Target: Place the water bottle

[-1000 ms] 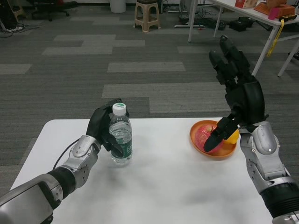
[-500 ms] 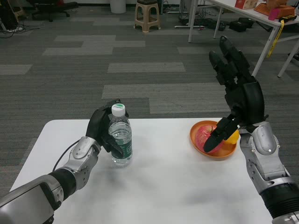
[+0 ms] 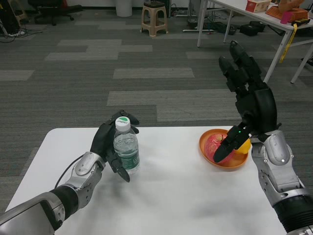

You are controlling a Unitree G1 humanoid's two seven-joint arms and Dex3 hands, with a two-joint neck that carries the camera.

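Left hand (image 3: 108,143) releases the upright water bottle (image 3: 126,152) from behind, on the table (image 3: 171,196).

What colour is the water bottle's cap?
White, with a green spot on top, on the water bottle's cap; head view shows it.

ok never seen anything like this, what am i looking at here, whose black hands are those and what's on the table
This is a humanoid robot's own view, taken by a camera in its head looking down over a white table. The silver forearms and black hands belong to the robot. Its left hand, on the picture's left, is opening around a clear water bottle with a white cap and green label; the bottle stands upright on the table. Its right hand, on the right, is raised with fingers spread, holding nothing. Just below it sits an orange bowl with something pink and something yellow inside; what they are is unclear. Behind lie grey carpet, a stool and other tables.
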